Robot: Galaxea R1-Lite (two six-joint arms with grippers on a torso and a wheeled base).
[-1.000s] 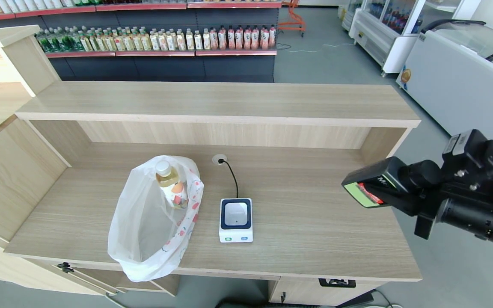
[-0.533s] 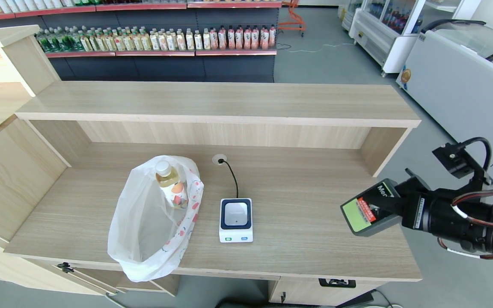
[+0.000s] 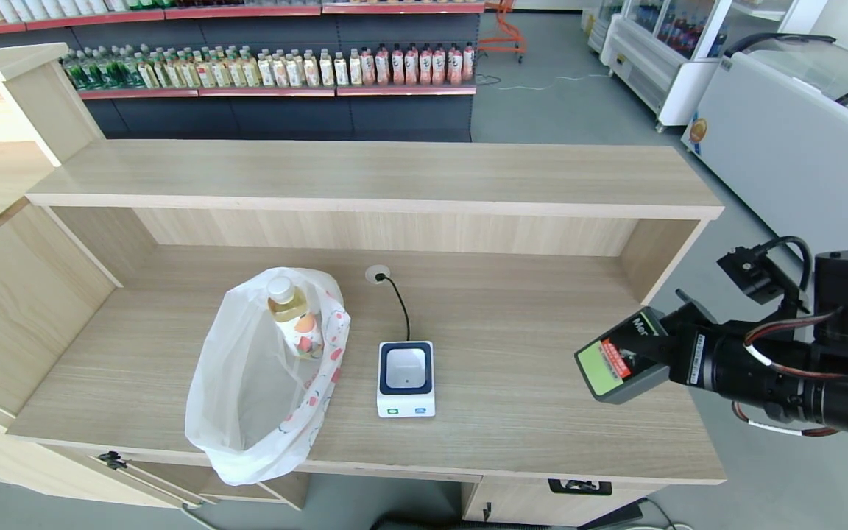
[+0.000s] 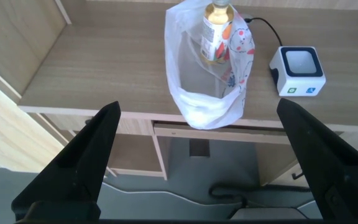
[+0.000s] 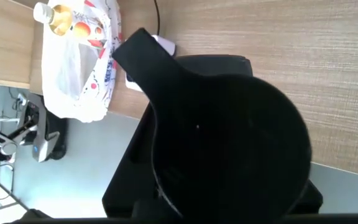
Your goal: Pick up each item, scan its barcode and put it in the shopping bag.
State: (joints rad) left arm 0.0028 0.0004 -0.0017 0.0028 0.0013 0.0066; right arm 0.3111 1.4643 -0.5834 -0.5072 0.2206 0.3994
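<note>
Wood-grain counter, light finish, carries the task's things. My right arm comes in from the right, forearm close to level and pointing left over the counter's right end. Right end effector is clamped on a dark box. The box hangs in the air, tilted, with its green face and red label turned toward the head camera, well apart from the scanner.

The scanner is white with a dark-framed window and sits flat near mid-counter. Its black cable runs back to a round port in the counter top.

White shopping bag with a red print stands just left of the scanner, its mouth open and its lower end drooping over the front edge. One bottle with a white cap and yellowish drink leans inside it, at the back.

My left end effector hangs out in front of the counter and above its top. Both black fingers are spread wide, with nothing between them. From its wrist camera I see the bag and the scanner on the counter top.
</note>
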